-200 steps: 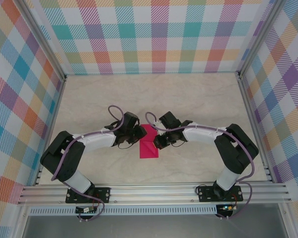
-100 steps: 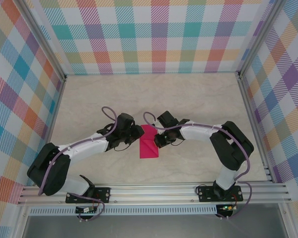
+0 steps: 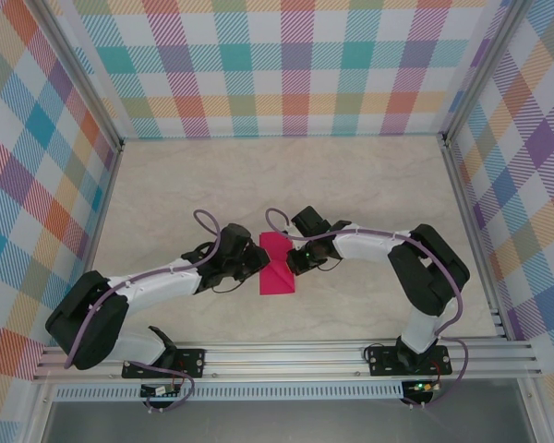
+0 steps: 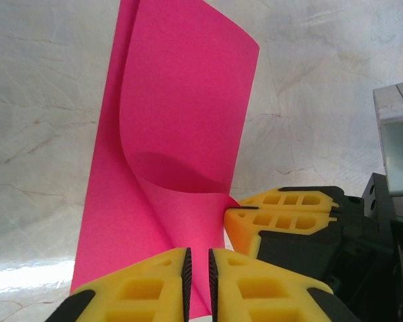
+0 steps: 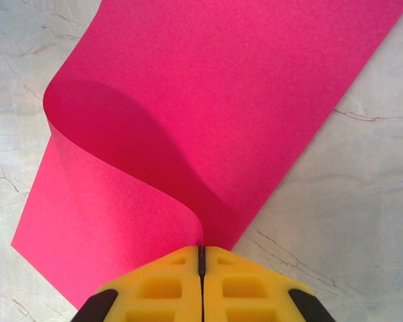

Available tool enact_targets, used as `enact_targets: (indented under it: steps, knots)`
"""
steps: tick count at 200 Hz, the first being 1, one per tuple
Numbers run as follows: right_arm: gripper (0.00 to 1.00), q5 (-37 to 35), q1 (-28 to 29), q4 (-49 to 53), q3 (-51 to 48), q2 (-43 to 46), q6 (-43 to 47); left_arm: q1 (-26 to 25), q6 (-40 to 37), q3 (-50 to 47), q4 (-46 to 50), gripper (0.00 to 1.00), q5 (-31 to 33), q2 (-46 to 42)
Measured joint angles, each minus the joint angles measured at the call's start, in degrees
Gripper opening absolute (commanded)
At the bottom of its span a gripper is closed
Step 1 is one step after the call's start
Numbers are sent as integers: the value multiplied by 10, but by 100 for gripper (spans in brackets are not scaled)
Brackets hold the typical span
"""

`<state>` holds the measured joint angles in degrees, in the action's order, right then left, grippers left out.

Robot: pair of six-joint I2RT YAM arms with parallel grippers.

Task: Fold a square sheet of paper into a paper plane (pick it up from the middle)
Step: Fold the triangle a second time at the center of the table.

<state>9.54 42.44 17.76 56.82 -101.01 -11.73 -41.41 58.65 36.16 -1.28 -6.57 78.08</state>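
The square sheet of paper [image 3: 277, 269] is bright magenta and lies mid-table between both grippers. One flap of it [image 5: 121, 168] curls up off the flat layer. My right gripper [image 3: 295, 261] is shut on the tip of that raised flap; in the right wrist view its fingers [image 5: 201, 258] meet with the paper's edge pinched between them. My left gripper [image 3: 257, 261] sits low at the sheet's left edge. In the left wrist view its jaws [image 4: 198, 282] stand a narrow slit apart over the paper [image 4: 181, 121], with pink showing through the slit. The right gripper's fingers [image 4: 282, 215] hold the curl just beyond.
The pale marbled tabletop [image 3: 369, 185] is walled by checked panels [image 3: 286, 65] at the back and sides. An aluminium rail [image 3: 286, 355] runs along the near edge by the arm bases. Bare table lies behind and to both sides of the sheet.
The left arm has shifted its gripper slightly toward the near side, still at the sheet's left edge, its jaws narrowing. The right gripper has kept its hold and barely moved.
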Motion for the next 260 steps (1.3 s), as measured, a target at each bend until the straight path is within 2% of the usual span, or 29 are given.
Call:
enact_targets:
  steps: [45, 100, 260]
  knots:
    - [6, -1, 0, 2, 0, -7, 0, -11, 13, -4, -58, 0, -19, 33]
    - [6, -1, 0, 2, 2, -10, 0, -19, 21, -7, -110, 0, -35, 76]
    - [6, -1, 0, 3, 7, -14, 0, -20, 22, -13, -127, 0, -29, 141]
